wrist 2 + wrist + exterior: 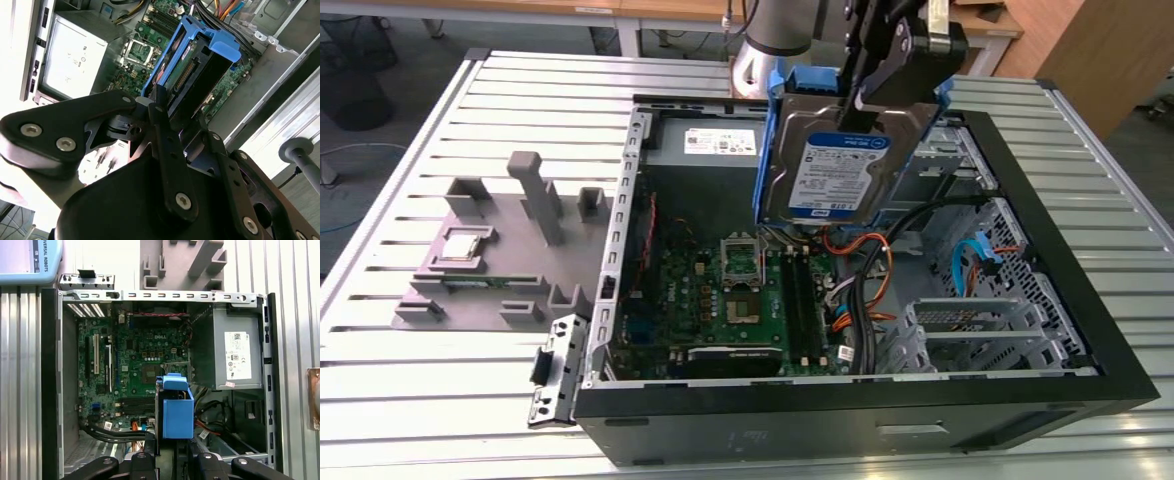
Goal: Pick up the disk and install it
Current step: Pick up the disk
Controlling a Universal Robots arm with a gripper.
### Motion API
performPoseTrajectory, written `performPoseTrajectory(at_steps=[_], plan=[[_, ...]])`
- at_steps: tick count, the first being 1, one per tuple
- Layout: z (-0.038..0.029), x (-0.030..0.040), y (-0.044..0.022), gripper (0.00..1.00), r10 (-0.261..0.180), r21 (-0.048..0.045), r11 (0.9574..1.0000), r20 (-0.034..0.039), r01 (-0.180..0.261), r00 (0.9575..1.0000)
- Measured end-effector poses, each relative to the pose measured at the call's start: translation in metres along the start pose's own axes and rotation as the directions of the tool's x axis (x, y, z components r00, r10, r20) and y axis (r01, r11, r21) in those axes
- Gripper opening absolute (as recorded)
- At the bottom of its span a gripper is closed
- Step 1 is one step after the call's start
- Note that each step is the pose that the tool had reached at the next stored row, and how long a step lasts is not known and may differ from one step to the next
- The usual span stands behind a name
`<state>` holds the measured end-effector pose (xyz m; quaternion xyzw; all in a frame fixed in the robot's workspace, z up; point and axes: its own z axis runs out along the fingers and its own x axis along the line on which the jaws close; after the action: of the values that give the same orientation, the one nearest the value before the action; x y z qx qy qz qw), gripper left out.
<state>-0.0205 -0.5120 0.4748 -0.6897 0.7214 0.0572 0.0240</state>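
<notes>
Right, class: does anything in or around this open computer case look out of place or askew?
Only the disk: it hangs on edge in the gripper above the open case, not seated in any bay. Nothing looks damaged or spilled.

Arm [767, 45]: silver-grey cylindrical segment, smooth, glossy. Gripper [182, 117]: matte black throughout, linkage build. Broad rounded outer plates, narrow bar-shaped fingers [162, 115] hinged between them. Silver socket-head screws [31, 130] at pivots, paired on larger plate. In first wrist view, black rounded link ends [100, 467] with small silver fasteners. In exterior view, pale patch on gripper's upper side.
</notes>
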Motion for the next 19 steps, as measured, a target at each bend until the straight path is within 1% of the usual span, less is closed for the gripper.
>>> performPoseTrajectory(at_steps=[9, 16, 19], plan=[[-0.0008, 0.0068, -0.0002, 0.35, 0.0, 0.0, 1.0, -0.0001, 0.0, 1.0], [-0.0011, 0.0088, -0.0004, 0.35, 0.0, 0.0, 1.0, -0.0001, 0.0, 1.0], [-0.0013, 0.0108, -0.0005, 0.35, 0.0, 0.0, 1.0, -0.0001, 0.0, 1.0]])
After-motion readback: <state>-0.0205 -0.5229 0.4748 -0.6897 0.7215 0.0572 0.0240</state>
